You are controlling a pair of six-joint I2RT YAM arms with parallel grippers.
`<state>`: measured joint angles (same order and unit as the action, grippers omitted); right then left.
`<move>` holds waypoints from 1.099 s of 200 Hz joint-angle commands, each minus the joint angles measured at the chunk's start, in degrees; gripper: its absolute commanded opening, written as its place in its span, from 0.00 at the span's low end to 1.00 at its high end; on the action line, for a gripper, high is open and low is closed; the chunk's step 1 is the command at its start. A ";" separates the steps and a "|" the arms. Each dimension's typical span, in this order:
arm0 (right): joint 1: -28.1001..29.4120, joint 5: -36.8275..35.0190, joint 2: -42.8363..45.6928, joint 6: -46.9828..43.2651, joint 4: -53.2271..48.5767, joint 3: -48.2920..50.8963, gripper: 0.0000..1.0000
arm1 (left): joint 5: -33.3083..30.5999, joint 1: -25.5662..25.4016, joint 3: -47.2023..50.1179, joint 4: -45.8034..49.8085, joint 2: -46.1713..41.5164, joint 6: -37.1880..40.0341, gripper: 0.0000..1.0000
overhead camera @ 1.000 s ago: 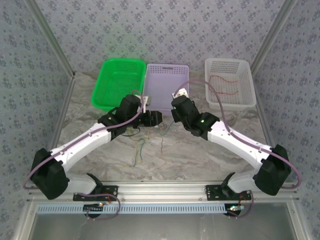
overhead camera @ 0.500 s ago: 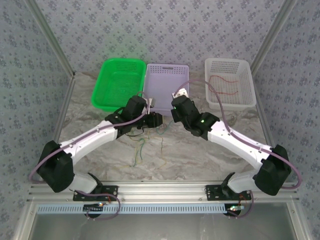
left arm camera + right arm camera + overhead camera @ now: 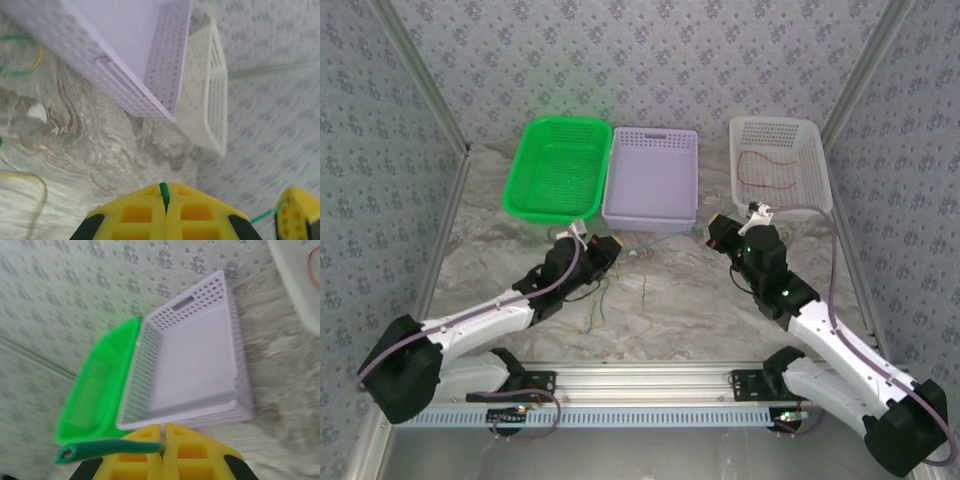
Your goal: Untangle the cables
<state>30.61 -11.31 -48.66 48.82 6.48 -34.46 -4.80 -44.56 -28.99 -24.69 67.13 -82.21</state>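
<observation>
Pulled apart since before, both jaws pinch one thin green cable [image 3: 164,194] stretched between them

Bright green for the left basket [image 3: 566,122], pale lilac for the middle basket [image 3: 652,185], white for the right basket [image 3: 776,124], with a red cable [image 3: 766,166] inside it. Grey-and-beige marbling across the table [image 3: 720,300]. Pale blue-grey with a small dark flower print on the walls [image 3: 650,60]. White shells and black joints on the left arm [image 3: 480,320] and right arm [image 3: 830,335]. Yellow on the left gripper [image 3: 165,189] and right gripper [image 3: 163,429], against a dark green cable [image 3: 107,450]. Thin yellow and green cables [image 3: 598,300] on the marbling.
</observation>
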 commanded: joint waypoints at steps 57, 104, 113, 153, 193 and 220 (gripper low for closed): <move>-2.68 -16.35 5.61 43.91 15.03 9.06 0.00 | -26.44 -7.16 2.38 -10.67 0.98 -29.68 0.00; -2.84 -13.21 5.26 49.03 12.91 8.88 0.00 | -31.46 -8.64 3.81 -20.42 5.27 -36.26 0.00; -2.67 -12.57 5.33 48.61 11.54 8.44 0.00 | -31.52 -8.68 3.01 -20.71 5.88 -36.17 0.00; -4.65 -3.36 3.54 29.91 -17.88 -9.72 0.24 | -26.78 -4.55 -1.81 -15.49 2.01 -25.43 0.00; -4.05 -4.27 7.03 12.18 -26.28 -17.52 0.48 | -18.71 5.60 -3.45 -5.40 -8.62 -16.61 0.00; -3.60 -2.15 7.44 4.85 -31.33 -21.80 0.48 | -18.01 14.12 -2.22 -0.40 -13.98 -17.83 0.00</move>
<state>26.87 -14.11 -41.23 65.06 -15.75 -52.99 -24.64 -35.77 -31.46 -31.97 56.47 -102.32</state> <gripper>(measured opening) 0.485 0.061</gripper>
